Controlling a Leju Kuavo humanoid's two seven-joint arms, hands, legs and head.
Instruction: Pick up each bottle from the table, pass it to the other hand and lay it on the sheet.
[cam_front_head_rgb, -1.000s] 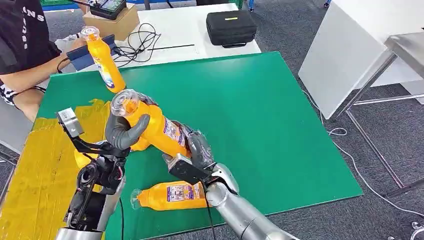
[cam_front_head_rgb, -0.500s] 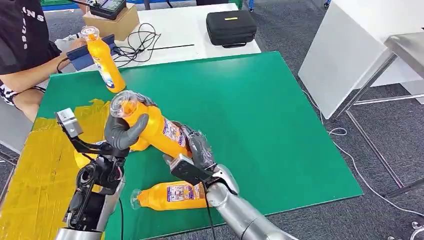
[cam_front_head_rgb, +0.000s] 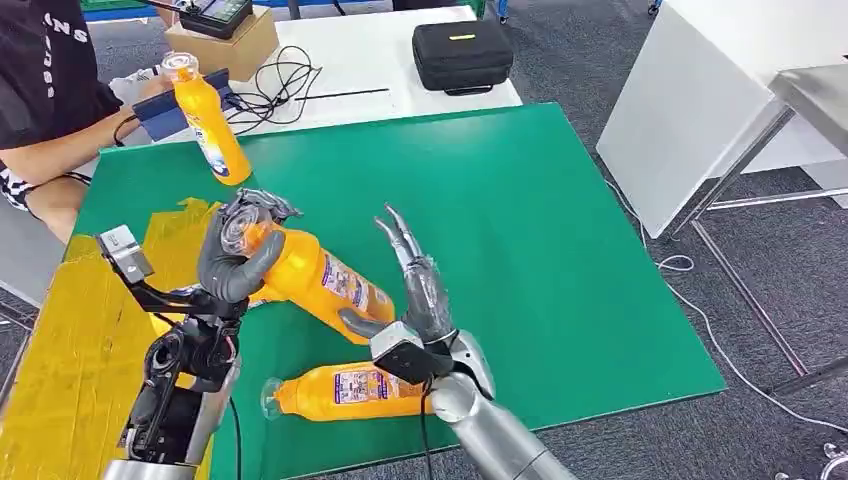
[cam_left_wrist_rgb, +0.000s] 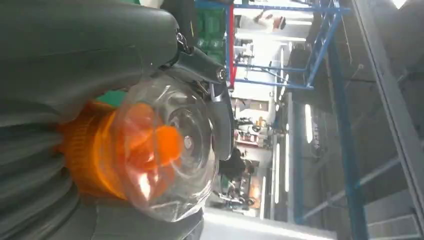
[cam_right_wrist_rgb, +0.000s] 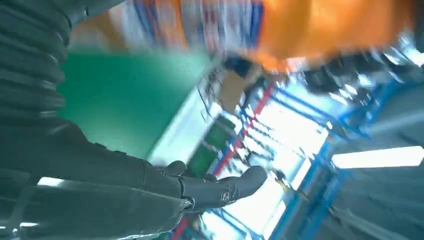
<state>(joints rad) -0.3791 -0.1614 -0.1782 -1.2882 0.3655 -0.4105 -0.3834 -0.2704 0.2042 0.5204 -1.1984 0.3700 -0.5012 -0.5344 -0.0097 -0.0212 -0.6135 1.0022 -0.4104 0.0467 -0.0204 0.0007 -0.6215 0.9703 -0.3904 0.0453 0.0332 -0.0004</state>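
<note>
We see the held bottle tilted above the green table, its clear cap up by our left hand, which grips its neck. Our right hand stands just beside its base with fingers spread, holding nothing. A second bottle lies below it; a third stands upright at the far edge. The yellow sheet lies left.

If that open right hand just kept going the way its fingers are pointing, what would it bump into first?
Probably nothing soon. The right hand points up and away over bare green mat. The held bottle sits beside that line, though depth is hard to judge.
</note>
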